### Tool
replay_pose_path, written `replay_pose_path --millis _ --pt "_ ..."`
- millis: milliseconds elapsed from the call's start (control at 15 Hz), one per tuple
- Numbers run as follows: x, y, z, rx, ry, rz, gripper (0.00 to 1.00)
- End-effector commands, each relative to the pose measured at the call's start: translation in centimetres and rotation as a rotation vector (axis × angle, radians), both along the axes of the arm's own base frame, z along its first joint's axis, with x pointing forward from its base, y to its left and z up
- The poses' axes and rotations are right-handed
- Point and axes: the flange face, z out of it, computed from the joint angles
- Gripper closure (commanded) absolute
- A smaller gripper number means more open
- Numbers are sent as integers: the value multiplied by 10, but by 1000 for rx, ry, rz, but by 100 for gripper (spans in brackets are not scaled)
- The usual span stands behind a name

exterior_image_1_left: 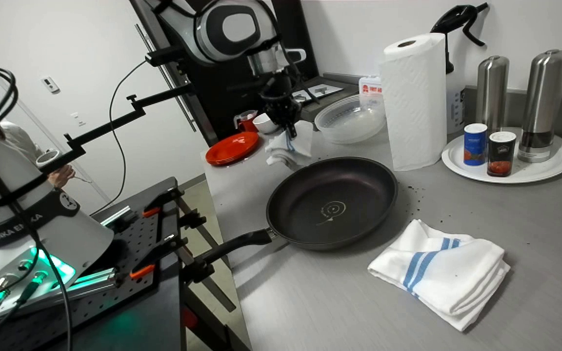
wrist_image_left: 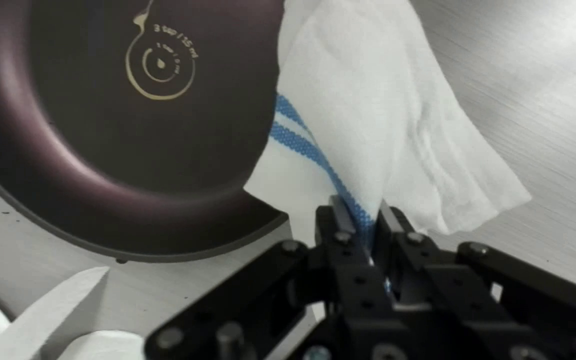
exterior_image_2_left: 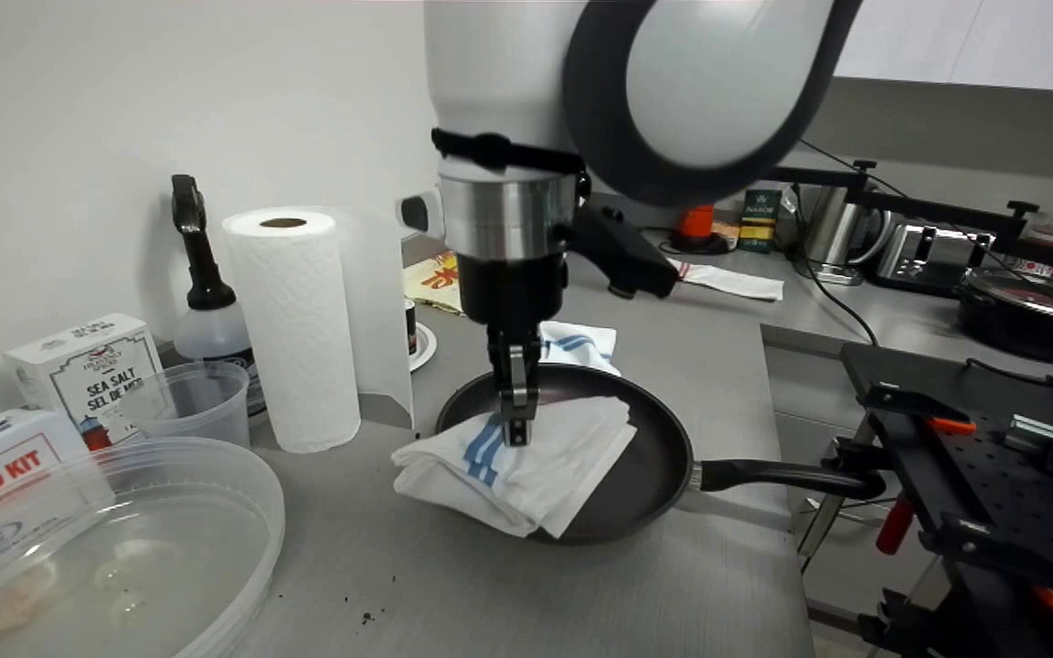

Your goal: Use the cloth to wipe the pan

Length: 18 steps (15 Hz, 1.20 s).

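The black pan [exterior_image_1_left: 320,190] lies upright on the grey counter, with its long handle [exterior_image_1_left: 239,243] reaching over the counter edge. It also shows in an exterior view [exterior_image_2_left: 650,475] and the wrist view [wrist_image_left: 108,135]. My gripper [exterior_image_1_left: 291,130] is shut on the white cloth [exterior_image_1_left: 301,142], which has blue lines and hangs in loose folds. In the wrist view, the fingertips [wrist_image_left: 360,215] pinch the cloth [wrist_image_left: 363,90] just outside the pan's rim. The cloth covers part of that rim in this view. Whether it touches the pan, I cannot tell.
A folded white towel with bold blue stripes [exterior_image_1_left: 451,273] lies beside the pan. A paper towel roll [exterior_image_1_left: 413,107] and a white plate [exterior_image_1_left: 559,161] with shakers and mills stand near the wall. A clear plastic bowl [exterior_image_1_left: 342,129] and red plates [exterior_image_1_left: 232,148] lie beyond the pan.
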Motion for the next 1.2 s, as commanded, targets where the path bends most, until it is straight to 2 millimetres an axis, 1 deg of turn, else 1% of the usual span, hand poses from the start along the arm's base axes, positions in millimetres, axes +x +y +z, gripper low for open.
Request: replay_pose_path --millis 0,133,200,267,400,600,667,800,1000,1133 --pt "5 -38 44 -5 14 -56 97" --pt "11 -70 60 -23 14 -107 97" --pt "12 -83 66 -28 18 -129 97" --pt "12 -100 72 -39 19 -157 97" --pt "11 -130 79 -62 20 -208 97" --pt "13 -163 82 -92 1 -273 97" --pt "15 -170 81 -103 -8 -289 97" --pt "18 -175 79 -127 -28 -312 97" --pt "25 -171 70 -172 -77 -335 97" --pt "29 -163 57 -190 -118 -349 97"
